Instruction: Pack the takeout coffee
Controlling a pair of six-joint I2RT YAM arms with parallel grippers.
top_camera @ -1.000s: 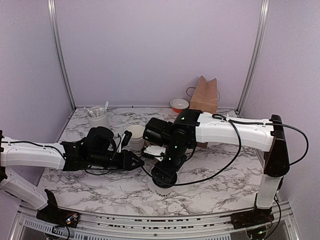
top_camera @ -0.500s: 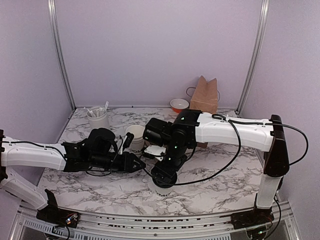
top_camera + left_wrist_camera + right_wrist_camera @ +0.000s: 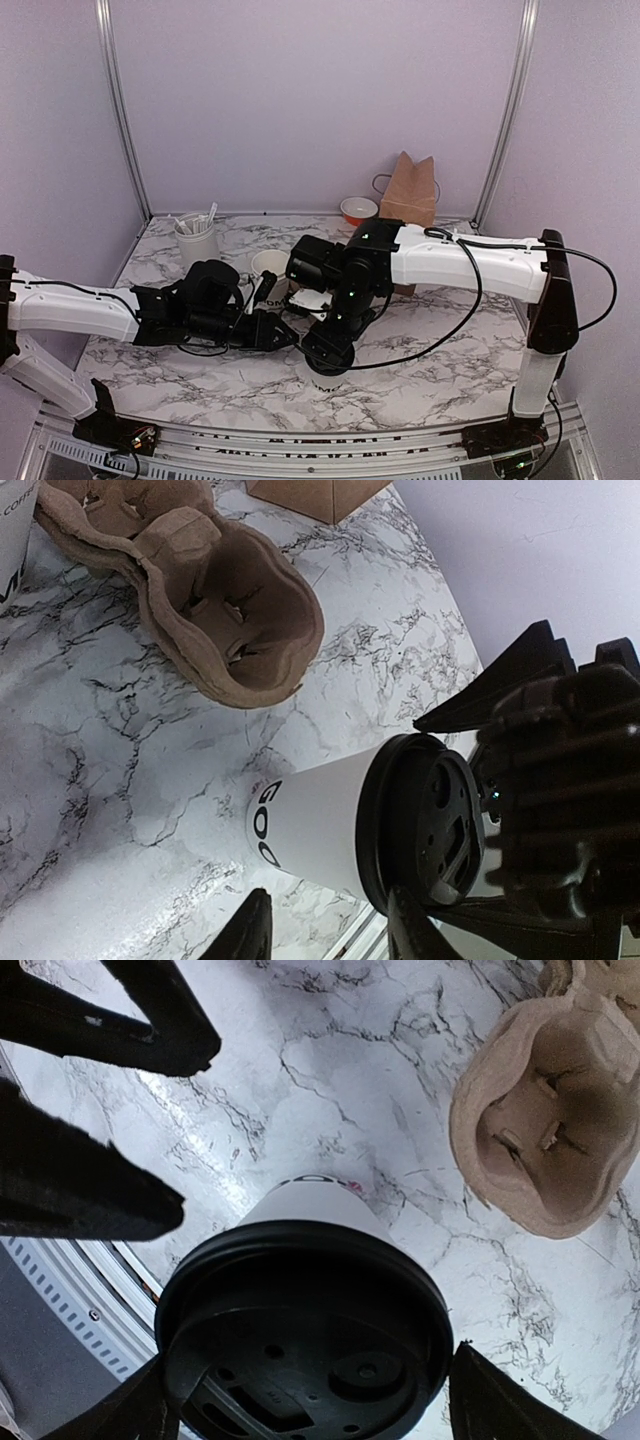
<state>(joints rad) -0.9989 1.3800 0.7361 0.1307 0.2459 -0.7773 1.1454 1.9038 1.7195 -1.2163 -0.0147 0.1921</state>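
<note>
Takeout coffee point(image 3: 310, 825): tapered white paper, round black plastic lid point(image 3: 305, 1335).

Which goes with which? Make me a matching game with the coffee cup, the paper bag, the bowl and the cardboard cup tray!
Things
1. takeout coffee
2. paper bag
3. bowl
4. cup tray

Clues
A. red outside, white inside
B. has empty round pockets
C. wears a black lid
D. stands upright at the back of the table, with a pointed top

Pairs: 1-C, 2-D, 3-A, 4-B
</note>
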